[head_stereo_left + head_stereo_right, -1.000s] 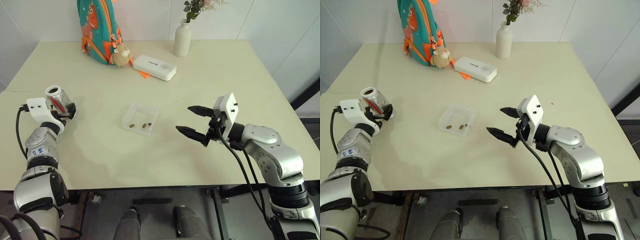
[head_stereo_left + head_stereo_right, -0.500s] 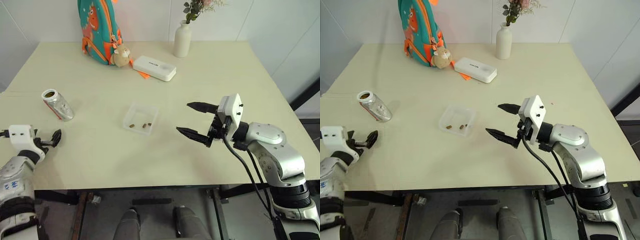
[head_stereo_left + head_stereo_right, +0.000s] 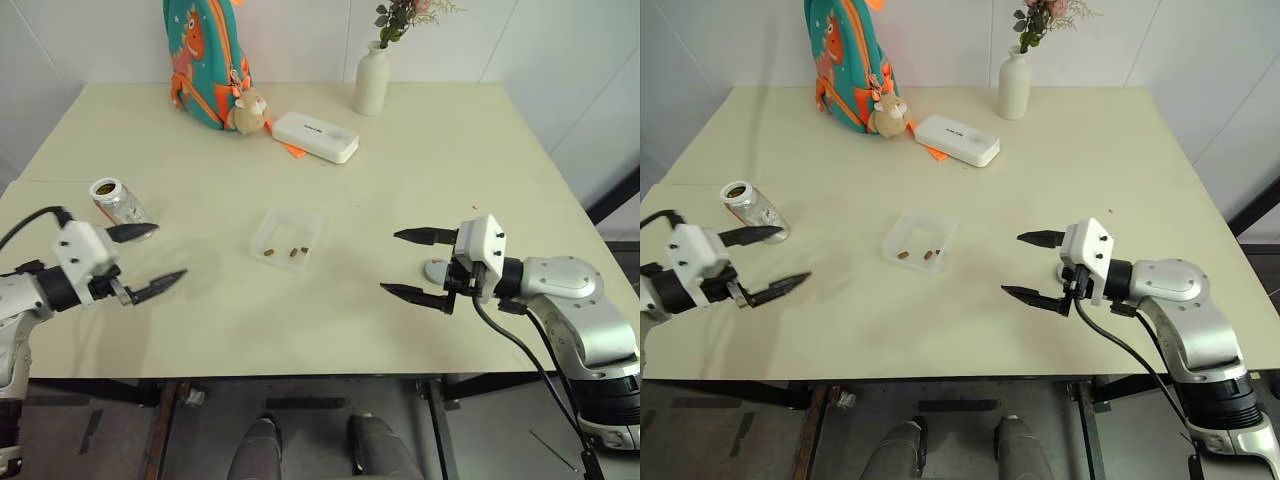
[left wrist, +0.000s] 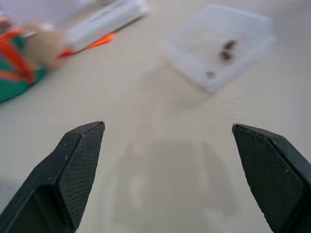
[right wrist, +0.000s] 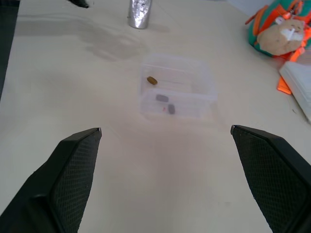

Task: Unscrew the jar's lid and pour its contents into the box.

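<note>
While both grippers (image 3: 146, 258) (image 3: 420, 265) gape empty, brown pellets (image 3: 295, 253) (oval) dot the clear square box (image 3: 288, 238).

A pale cream table (image 3: 420, 150) takes up most of the frame, its near edge running across the lower part. Behind it, along the top, stands a white wall (image 3: 290, 35) of large tiles with thin seams. At the far right a dark strip (image 3: 612, 195) runs slantwise beside the table. Below the near edge, at the bottom, lies a grey floor (image 3: 200, 440) with dark table legs (image 3: 165, 420). The light is soft and even, with faint shadows.
</note>
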Robot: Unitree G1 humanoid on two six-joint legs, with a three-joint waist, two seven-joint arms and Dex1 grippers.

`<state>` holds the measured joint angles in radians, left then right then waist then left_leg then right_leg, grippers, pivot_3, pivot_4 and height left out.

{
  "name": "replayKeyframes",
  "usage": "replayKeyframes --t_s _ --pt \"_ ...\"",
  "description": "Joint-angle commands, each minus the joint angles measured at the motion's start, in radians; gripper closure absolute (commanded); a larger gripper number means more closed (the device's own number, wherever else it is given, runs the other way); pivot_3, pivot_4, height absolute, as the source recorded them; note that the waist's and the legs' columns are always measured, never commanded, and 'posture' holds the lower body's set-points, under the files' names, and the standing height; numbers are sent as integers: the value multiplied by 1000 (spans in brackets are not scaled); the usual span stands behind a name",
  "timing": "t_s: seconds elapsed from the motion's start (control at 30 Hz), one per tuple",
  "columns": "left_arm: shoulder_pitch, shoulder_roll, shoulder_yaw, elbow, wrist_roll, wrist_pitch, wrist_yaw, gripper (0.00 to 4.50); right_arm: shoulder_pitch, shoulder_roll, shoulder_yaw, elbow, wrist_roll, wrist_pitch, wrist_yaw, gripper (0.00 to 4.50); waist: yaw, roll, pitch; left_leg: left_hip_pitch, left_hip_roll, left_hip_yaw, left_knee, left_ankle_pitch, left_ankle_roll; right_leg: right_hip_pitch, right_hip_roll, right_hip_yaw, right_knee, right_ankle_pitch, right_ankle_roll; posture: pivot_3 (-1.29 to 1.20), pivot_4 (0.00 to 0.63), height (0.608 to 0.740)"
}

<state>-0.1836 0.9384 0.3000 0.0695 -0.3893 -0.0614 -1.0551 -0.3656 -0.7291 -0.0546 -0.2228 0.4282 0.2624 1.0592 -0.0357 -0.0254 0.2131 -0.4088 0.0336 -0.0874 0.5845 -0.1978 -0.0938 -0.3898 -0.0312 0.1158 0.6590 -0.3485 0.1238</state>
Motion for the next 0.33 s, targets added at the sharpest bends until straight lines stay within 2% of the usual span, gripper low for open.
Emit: replayKeyframes --t_s 0.03,0.2,0.33 --pt "-64 20 -6 -10 -23 -11 -59 19 -2 -30 -65 -9 37 -2 11 0 -4 0 0 0 0 0 -1 0 0 0 0 0 0 0 0 0 150 740" --pt "-155 -12 -11 93 13 -44 -33 19 29 -40 -91 -72 48 0 0 0 -18 0 0 0 1 0 -2 0 0 -1 1 0 1 0 0 0 150 740" --pt "-129 -21 -13 52 -17 27 -38 19 54 -50 -100 -106 51 11 -6 0 -24 0 0 0 1 1 -1 0 1 -1 1 1 1 0 1 0 150 740"
